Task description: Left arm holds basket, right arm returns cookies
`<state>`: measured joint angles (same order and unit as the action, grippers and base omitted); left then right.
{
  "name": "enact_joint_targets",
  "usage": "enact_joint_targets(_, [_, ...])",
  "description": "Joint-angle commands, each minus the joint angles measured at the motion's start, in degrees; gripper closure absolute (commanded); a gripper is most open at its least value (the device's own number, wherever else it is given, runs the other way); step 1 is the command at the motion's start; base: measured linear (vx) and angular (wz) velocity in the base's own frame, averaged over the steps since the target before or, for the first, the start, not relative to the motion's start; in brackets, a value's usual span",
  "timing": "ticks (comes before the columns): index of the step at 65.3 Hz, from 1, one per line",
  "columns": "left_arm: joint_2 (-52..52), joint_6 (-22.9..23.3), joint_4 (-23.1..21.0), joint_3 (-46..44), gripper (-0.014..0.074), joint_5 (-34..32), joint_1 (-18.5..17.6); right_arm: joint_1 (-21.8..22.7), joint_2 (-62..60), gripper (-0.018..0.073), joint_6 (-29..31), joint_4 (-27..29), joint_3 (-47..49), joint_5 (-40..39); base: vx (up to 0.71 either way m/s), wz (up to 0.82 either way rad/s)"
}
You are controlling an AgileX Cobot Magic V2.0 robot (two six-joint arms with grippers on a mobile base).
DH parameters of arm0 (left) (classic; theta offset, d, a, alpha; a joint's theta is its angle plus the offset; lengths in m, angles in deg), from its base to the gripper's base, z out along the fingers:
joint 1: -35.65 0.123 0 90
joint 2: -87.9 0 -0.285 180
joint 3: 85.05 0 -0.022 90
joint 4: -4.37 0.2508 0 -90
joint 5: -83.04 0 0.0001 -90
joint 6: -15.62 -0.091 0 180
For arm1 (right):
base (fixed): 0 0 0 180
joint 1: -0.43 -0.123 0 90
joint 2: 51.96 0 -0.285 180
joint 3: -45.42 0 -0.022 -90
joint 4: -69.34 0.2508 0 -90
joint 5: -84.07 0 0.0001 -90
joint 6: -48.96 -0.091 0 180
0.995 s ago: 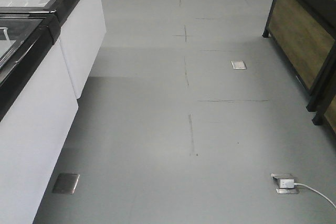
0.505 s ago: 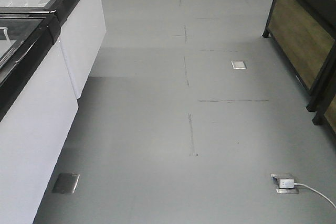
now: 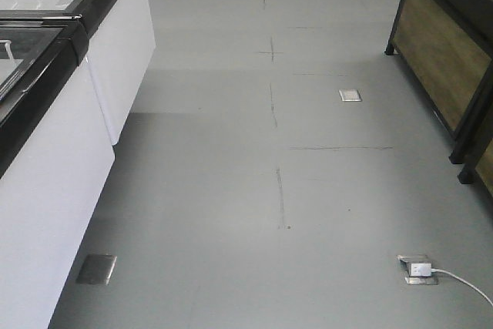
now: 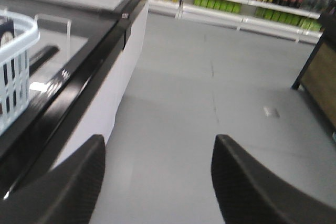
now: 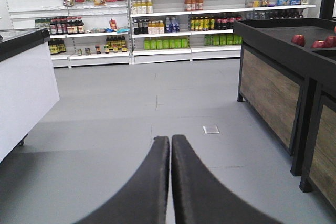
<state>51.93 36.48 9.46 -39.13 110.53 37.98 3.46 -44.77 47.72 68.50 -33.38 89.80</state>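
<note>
While left tool [image 4: 158, 148] gapes, basket [image 4: 23, 38] leftward — apart.

Even, diffuse overhead light is seen in all three views. In the front view the grey floor [image 3: 254, 190] is rendered bright, with a paler sheen at the centre, and a soft shadow is cast beside the white freezer cabinet [image 3: 46, 190] at 9 o'clock. In the left wrist view, glare is thrown off the glass lid [image 4: 63, 51], and blur is spread across the whole frame, the basket [image 4: 16, 72] at 9 o'clock included. In the right wrist view the shelves [image 5: 173, 24] at 12 o'clock are held sharp, while the right gripper [image 5: 170, 140] at 6 o'clock is softened.
</note>
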Motion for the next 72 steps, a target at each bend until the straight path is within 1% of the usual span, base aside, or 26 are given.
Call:
enact_joint_targets(1, [-6.8, 3.4, -0.2, -4.5, 0.0164, 3.5, 0.2, 0.3, -0.7, 0.0567, 0.1, -0.2, -0.2, -4.5, 0.0, 0.0])
enact_joint_targets(5, [-10.2, 4.6, -1.1, -5.9, 0.0164, 6.0, 0.2, 0.3, -0.7, 0.0567, 0.1, -0.2, -0.2, -4.5, 0.0, 0.0])
enact_joint_targets(9, [-13.5, 4.6, -2.9, -7.2, 0.0164, 7.6, 0.2, 0.3, -0.7, 0.0567, 0.1, -0.2, -0.2, -4.5, 0.0, 0.0])
enact_joint_targets(22, [-18.4, 4.6, -9.5, -11.5, 0.0164, 7.4, 0.2, 0.3, -0.7, 0.0567, 0.1, -0.2, -0.2, -4.5, 0.0, 0.0])
enact_joint_targets(28, [-19.3, 5.6, -11.7, -14.4, 0.0164, 8.4, 2.7, 0.3, -0.7, 0.0567, 0.1, -0.2, -0.2, -4.5, 0.0, 0.0])
enact_joint_targets(36, [-20.4, 5.6, -16.1, -18.0, 0.0164, 11.8, 9.5, 0.3, -0.7, 0.0567, 0.1, -0.2, -0.2, -4.5, 0.0, 0.0])
enact_joint_targets(42, [-20.7, 2.5, -19.9, -20.1, 0.0164, 13.7, 15.4, 0.3, -0.7, 0.0567, 0.1, -0.2, -0.2, -4.5, 0.0, 0.0])
enact_joint_targets(44, [-20.8, 0.8, -21.3, -20.7, 0.0164, 14.3, 17.3, 0.3, -0.7, 0.0567, 0.1, -0.2, -0.2, -4.5, 0.0, 0.0])
enact_joint_targets(48, [-21.3, -1.7, -24.1, -22.1, 0.0164, 15.7, 21.6, 0.3, -0.7, 0.0567, 0.1, -0.2, -0.2, -4.5, 0.0, 0.0])
enact_joint_targets(54, [-22.7, -7.1, -28.3, -24.6, 0.0164, 18.6, 28.5, 0.3, -0.7, 0.0567, 0.1, -0.2, -0.2, -4.5, 0.0, 0.0])
enact_joint_targets(56, [-23.2, -8.2, -29.7, -25.4, 0.0164, 19.4, 31.1, 0.3, -0.7, 0.0567, 0.1, -0.2, -0.2, -4.5, 0.0, 0.0])
enact_joint_targets(59, [-24.3, -9.7, -32.0, -26.9, 0.0164, 20.6, 34.0, 0.3, -0.7, 0.0567, 0.1, -0.2, -0.2, -4.5, 0.0, 0.0])
enact_joint_targets(61, [-25.1, -10.6, -33.9, -27.8, 0.0164, 21.0, 35.6, 0.3, -0.7, 0.0567, 0.1, -0.2, -0.2, -4.5, 0.0, 0.0])
enact_joint_targets(65, [-27.1, -11.2, -39.2, -29.8, 0.0164, 21.7, 38.4, 0.3, -0.7, 0.0567, 0.1, -0.2, -0.2, -4.5, 0.0, 0.0])
enact_joint_targets(68, [-28.7, -11.6, -42.1, -31.6, 0.0164, 22.2, 39.9, 0.3, -0.7, 0.0567, 0.1, -0.2, -0.2, -4.5, 0.0, 0.0])
enact_joint_targets(72, [-30.4, -13.7, -45.3, -33.9, 0.0164, 22.9, 42.1, 0.3, -0.7, 0.0567, 0.1, -0.2, -0.2, -4.5, 0.0, 0.0])
